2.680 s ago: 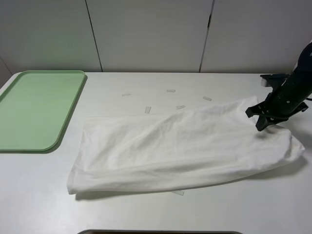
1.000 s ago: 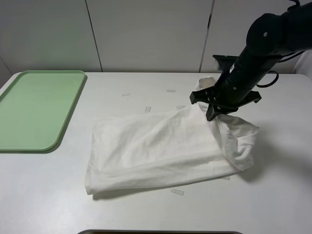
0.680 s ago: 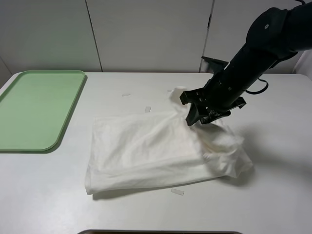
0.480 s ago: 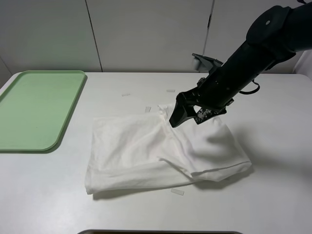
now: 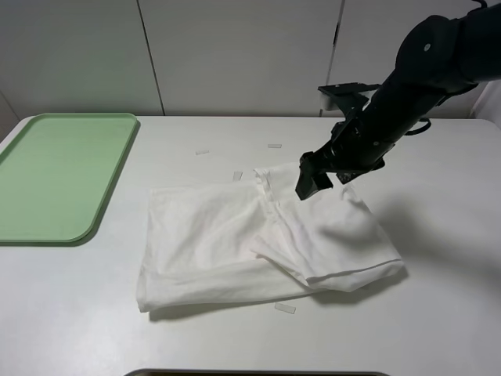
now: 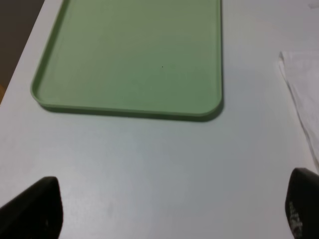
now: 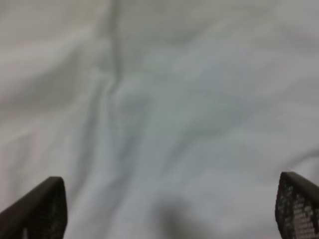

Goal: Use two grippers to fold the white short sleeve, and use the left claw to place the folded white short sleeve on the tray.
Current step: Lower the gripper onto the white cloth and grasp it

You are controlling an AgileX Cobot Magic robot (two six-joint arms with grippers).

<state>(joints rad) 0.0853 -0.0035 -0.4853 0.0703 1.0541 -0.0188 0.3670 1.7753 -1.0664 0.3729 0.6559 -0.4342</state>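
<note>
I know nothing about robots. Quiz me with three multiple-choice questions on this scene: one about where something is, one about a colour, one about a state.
1. Where does the white shirt lie?
A) on the tray
B) on the table, beside the tray
C) hanging in the air

2. What colour is the tray?
A) pale green
B) red
C) black

3. How are the fingers of the right gripper?
A) clamped on the shirt
B) spread apart, holding nothing
C) gripping the tray

Answers:
1 B, the shirt rests on the tabletop, apart from the tray.
2 A, it is plainly pale green.
3 B, the wrist view shows both fingers wide apart over the cloth.
</note>
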